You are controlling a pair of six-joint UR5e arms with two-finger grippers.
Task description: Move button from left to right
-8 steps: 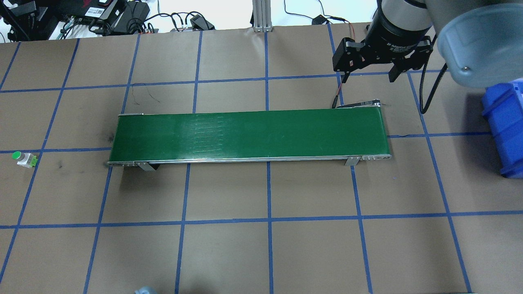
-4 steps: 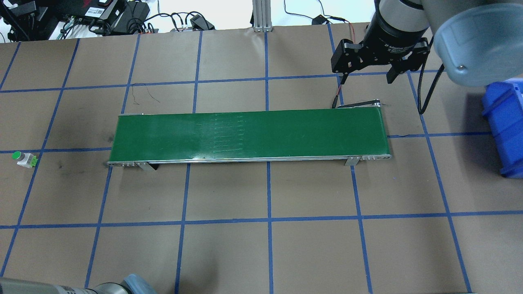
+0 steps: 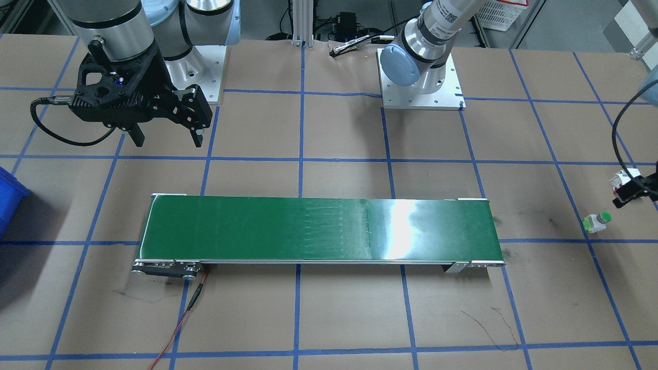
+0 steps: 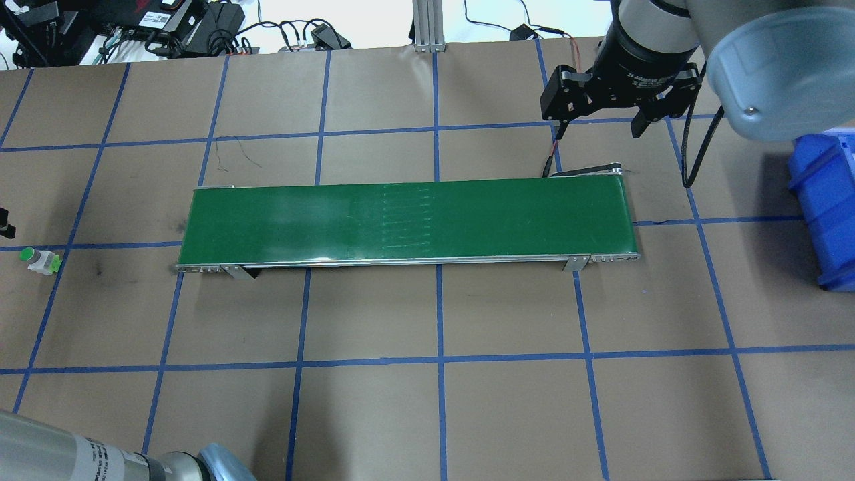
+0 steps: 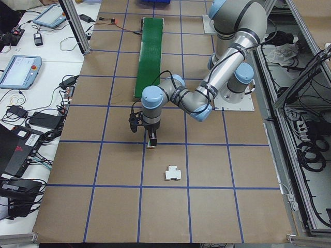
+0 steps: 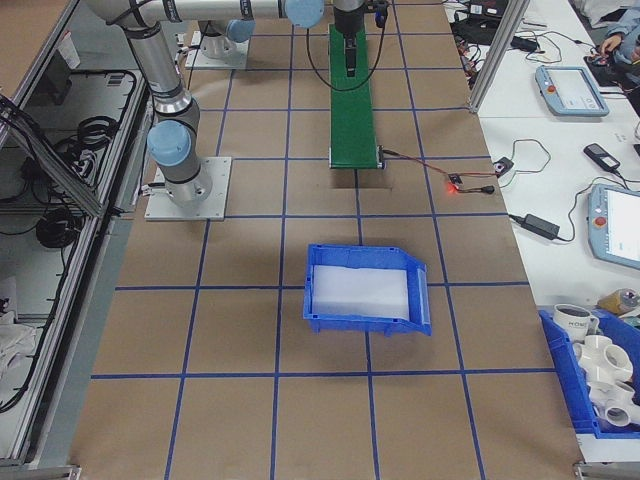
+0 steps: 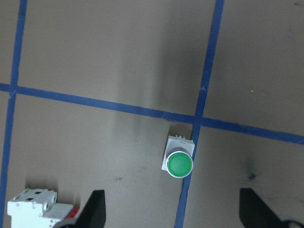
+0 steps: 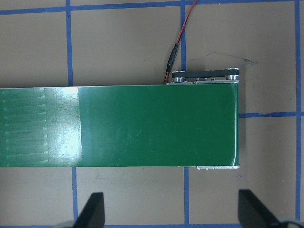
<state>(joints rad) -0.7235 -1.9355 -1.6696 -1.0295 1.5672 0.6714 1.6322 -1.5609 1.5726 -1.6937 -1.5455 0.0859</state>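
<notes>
Left gripper (image 7: 171,216): jaws spread wide, empty, hovering above the button (image 7: 179,163), which sits slightly ahead of the gap between the fingertips. I read this as my approach pose, fingers parted so they can drop either side of the cap.

Button: bright-green cap, white body, resting on the brown table paper (image 4: 374,414) beside a blue tape crossing at the robot's far left, well apart from the green conveyor belt (image 4: 407,220). Not yet gripped.

White boxy block with red marks (image 7: 35,213): near the button but apart; I'd keep the nearer finger away from it on descent.

Right gripper (image 4: 599,113): jaws open, holding nothing, poised over the belt's right end (image 8: 228,126), presumably stationed to receive the button once the belt carries it across.

Blue bin (image 6: 365,290): open, further to the right, likely the drop point.
</notes>
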